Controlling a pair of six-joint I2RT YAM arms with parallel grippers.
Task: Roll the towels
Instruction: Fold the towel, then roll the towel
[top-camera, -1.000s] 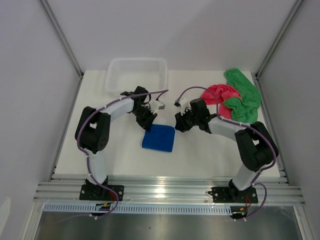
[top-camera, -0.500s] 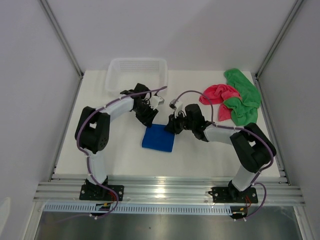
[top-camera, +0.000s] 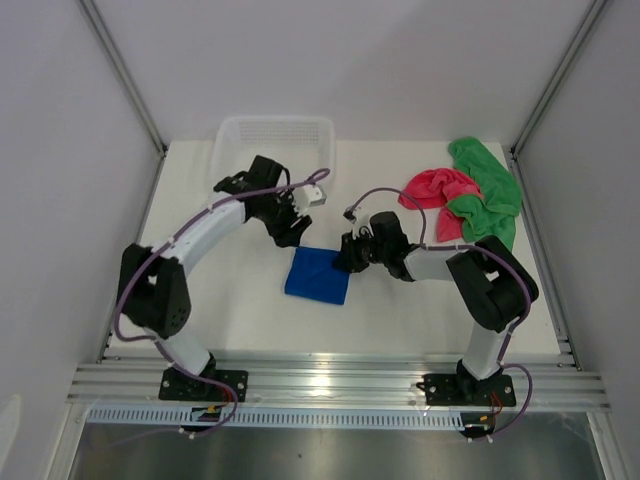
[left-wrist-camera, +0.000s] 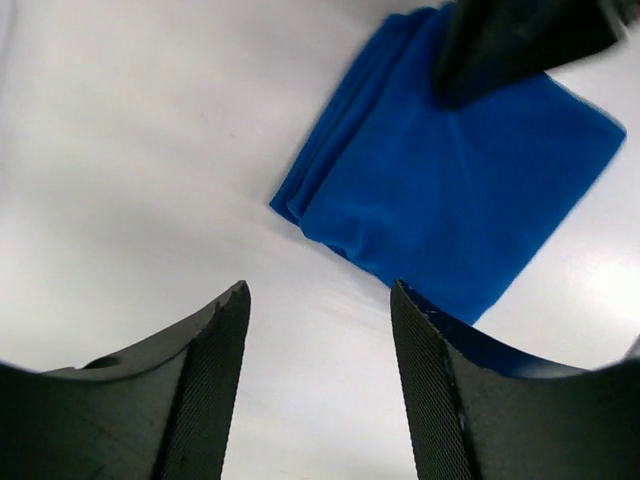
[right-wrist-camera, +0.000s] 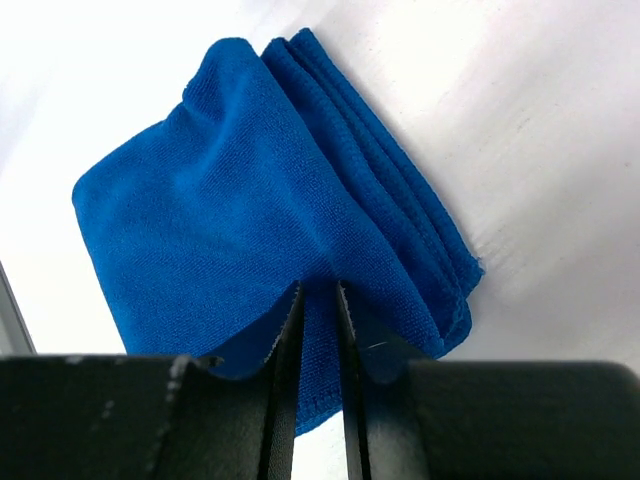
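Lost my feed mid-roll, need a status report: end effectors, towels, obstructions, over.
Left end effector open, empty. Right end effector shut on folded blue towel. Pink-red towel, green towel heaped far right, unrolled. Nothing blocking.

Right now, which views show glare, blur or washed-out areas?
Top external: even light, glare on the metal rail. Left wrist: the blue towel slightly soft, table shaded grey. Right wrist: towel fibres sharp, table washed out to white at upper left.
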